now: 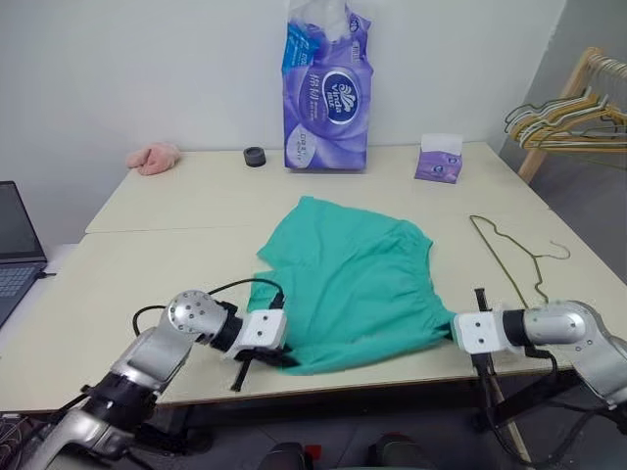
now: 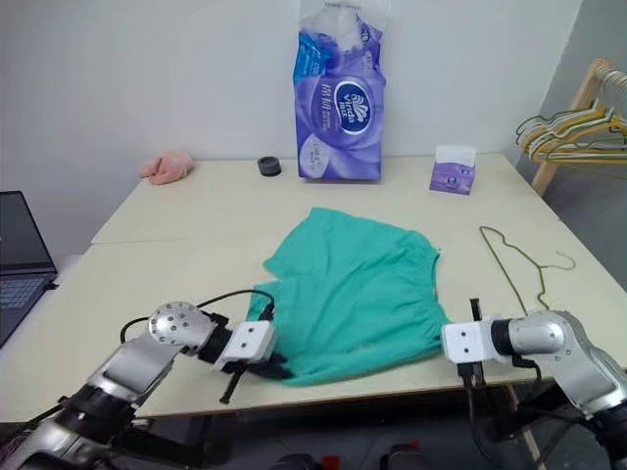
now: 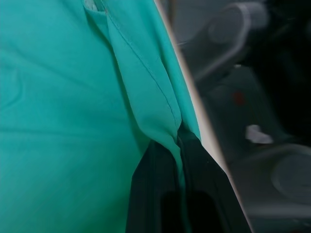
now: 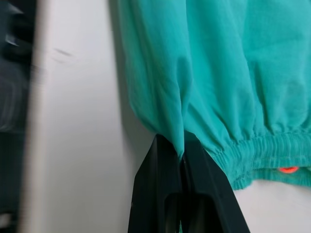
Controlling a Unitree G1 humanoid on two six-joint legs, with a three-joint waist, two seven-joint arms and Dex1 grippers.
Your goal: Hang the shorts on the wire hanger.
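The left gripper (image 1: 277, 354) sits at the lower left of the head view, its black fingers (image 3: 160, 194) pinched tight on the near edge of the shorts (image 1: 348, 284) with a fold of teal cloth squeezed between them. The right gripper (image 1: 453, 333), at the lower right, is clamped the same way on the opposite corner, by the gathered elastic waistband (image 4: 262, 150), which bunches just beside its fingers (image 4: 160, 189). Between the two, the shorts lie spread across the middle of the pale table (image 1: 147, 264), the near hem reaching its front edge. To the right of the shorts, apart from them, the wire hanger (image 1: 509, 255) lies flat on the tabletop. Along the far edge stand a purple tissue pack (image 1: 328, 93), a small purple box (image 1: 439, 159), a black roll (image 1: 255, 157) and a pink cloth (image 1: 155, 157). A laptop (image 1: 18, 250) shows at the left edge, and a bunch of hangers (image 1: 573, 117) hangs at the upper right.
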